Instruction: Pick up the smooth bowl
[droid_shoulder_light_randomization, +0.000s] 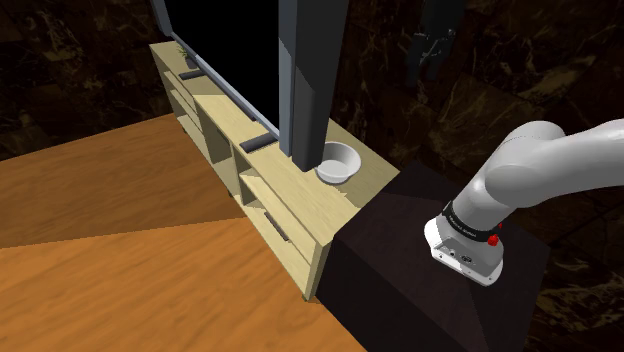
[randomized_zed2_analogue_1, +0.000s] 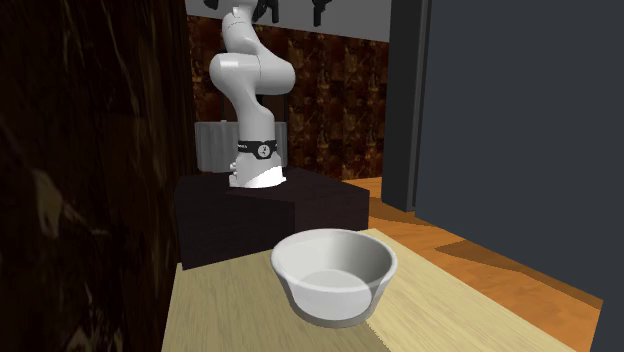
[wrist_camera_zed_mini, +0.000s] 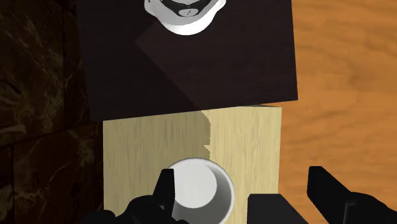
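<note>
1. The white bowl (wrist_camera_zed_mini: 198, 191) sat upright on top of the low wooden cabinet (wrist_camera_zed_mini: 133, 146), near the end that met the robot's dark stand (wrist_camera_zed_mini: 210, 70).
2. The claw (wrist_camera_zed_mini: 240, 173) hung high above it with its fingers spread and nothing between them.
3. One finger (wrist_camera_zed_mini: 164, 188) lay over the bowl and the other stood well off to the side. A straight descent would probably have put a fingertip on the rim and tipped or shoved the bowl.
4. The bowl's wall looked smooth and sloped, so a shallow pinch could have slid off.
5. The grey pillar (droid_shoulder_light_randomization: 303, 90) rose just beside the bowl, and the hand could have struck it.
6. No writing could be read. The mark on the arm's black band (randomized_zed2_analogue_1: 262, 150) was too small to make out.
</note>
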